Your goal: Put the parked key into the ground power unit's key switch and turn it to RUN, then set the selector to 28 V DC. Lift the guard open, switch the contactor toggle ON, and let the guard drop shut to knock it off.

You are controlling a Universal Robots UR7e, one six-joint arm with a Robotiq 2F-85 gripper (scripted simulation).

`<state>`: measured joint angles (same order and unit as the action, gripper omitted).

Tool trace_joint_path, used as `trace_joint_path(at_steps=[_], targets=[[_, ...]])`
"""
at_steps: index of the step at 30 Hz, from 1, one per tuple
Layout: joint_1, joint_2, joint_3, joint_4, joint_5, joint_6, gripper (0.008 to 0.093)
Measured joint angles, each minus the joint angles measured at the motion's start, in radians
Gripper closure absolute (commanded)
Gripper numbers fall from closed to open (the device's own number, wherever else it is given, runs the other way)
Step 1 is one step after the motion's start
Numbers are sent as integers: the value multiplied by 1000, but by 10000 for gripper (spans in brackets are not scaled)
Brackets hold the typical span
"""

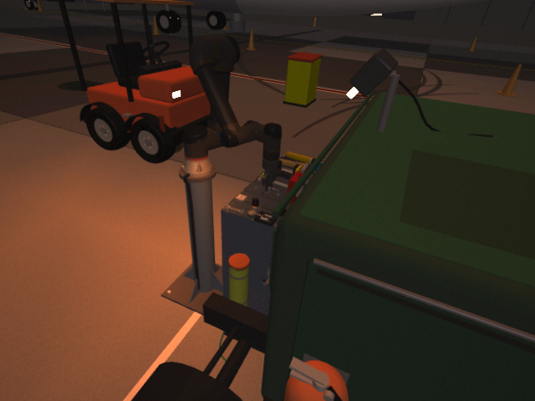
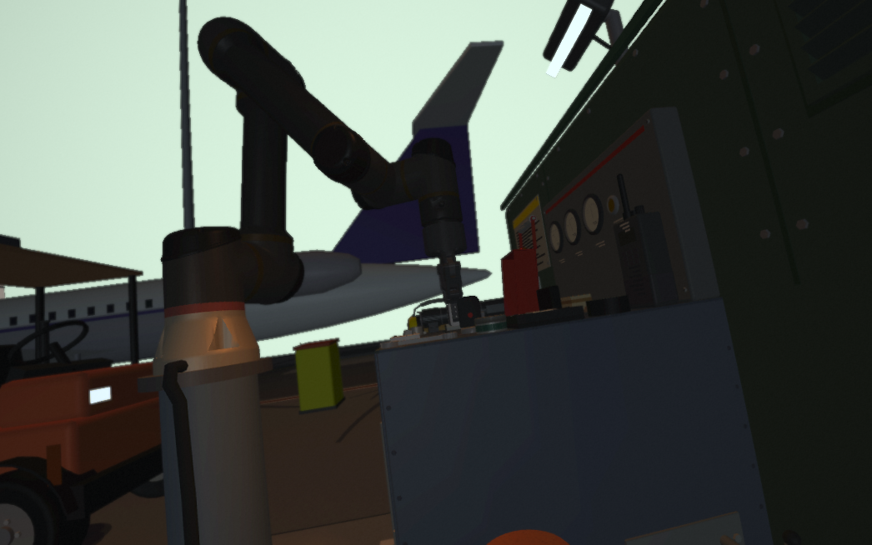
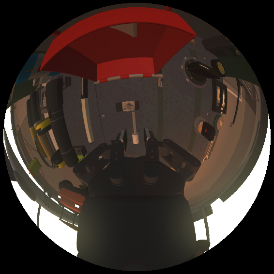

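The contactor toggle is a pale lever on the grey panel, its tip lying between my fingertips and leaning toward me. Beyond it the red guard stands lifted open on its striped hinge rod. The black selector knob sits to the right of the guard, and the black key with a red dot is in the key switch lower right, its ring hanging down. My gripper points straight down over the panel, open around the toggle's tip and holding nothing.
The green unit body rises behind the panel, with gauges and a handheld radio on the backboard. A yellow and black torch lies at the panel's left. The arm's pedestal and an orange cart stand beyond the panel's outer edge.
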<state>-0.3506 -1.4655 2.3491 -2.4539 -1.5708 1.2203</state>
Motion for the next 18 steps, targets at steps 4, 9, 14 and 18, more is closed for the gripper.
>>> trace_joint_path(at_steps=[4,9,14,18], targets=[[0,-13,-5,19,0,0,634],[0,-45,-20,65,0,0,634],[0,-83,-40,122,0,0,634],[0,-109,-55,163,0,0,634]])
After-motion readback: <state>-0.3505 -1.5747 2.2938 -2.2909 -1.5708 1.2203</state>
